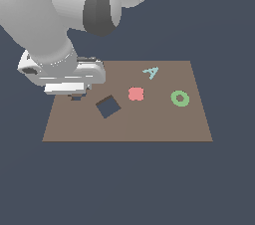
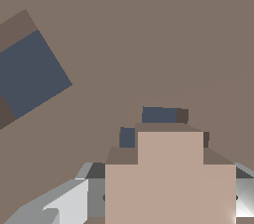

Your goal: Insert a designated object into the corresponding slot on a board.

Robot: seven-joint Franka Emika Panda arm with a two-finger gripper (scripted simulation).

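tan plus block [image 2: 170,178] clamped between jaws, directly over cross slot [image 2: 158,115].

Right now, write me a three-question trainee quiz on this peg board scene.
1. True or false: the tan plus-shaped block is held over the small dark cross-shaped cutout.
2. Which loose piece lies nearest the large dark square cutout: A) green ring B) red-pink block C) pale teal letter-shaped piece?
3. Fill in: all the loose pieces rest on the flat brown ____.

Key: 1 true; 2 B; 3 board.
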